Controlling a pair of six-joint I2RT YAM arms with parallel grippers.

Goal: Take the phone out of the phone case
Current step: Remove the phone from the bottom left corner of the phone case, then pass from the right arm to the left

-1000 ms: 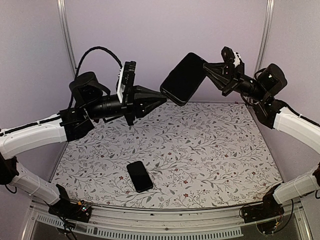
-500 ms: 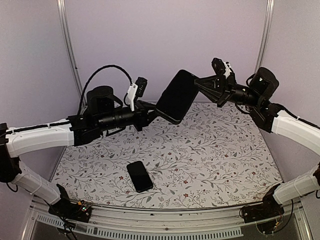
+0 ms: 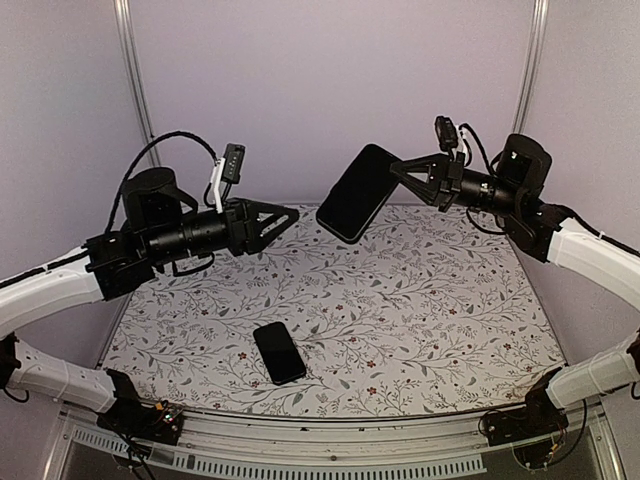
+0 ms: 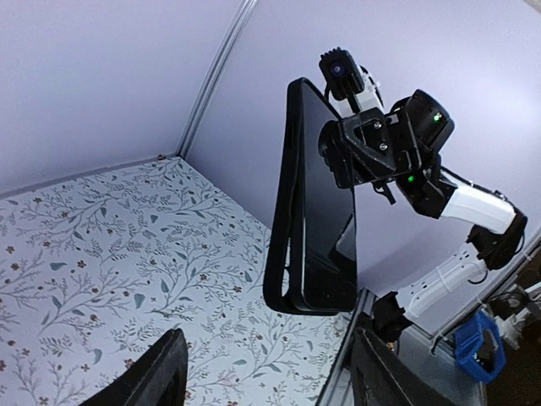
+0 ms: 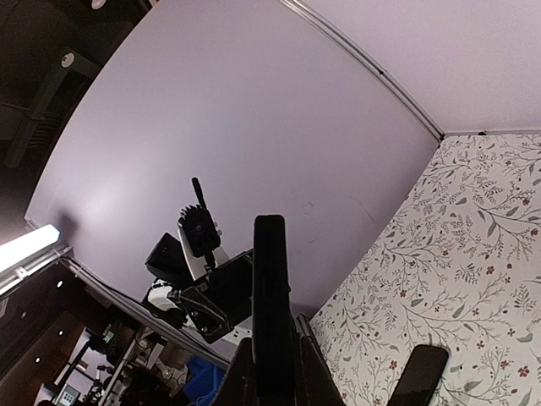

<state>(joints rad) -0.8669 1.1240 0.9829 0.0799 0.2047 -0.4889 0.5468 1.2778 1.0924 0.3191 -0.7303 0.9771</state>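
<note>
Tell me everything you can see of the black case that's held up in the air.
The case is a flat, glossy black rectangle with rounded corners and a raised rim along its edge. It hangs in mid-air over the far part of the table, tilted, with one short end low. The right claw is shut on it near its upper end; nothing else touches it. The left claw stands open, apart from it.

Open air between spread left tool (image 3: 290,217) and phone case (image 3: 358,192), the two apart. Far middle blocked high up by that case, pinched in right tool (image 3: 398,170). Low passage over tabletop (image 3: 450,320) broken only by flat phone (image 3: 279,352) near front edge.
</note>
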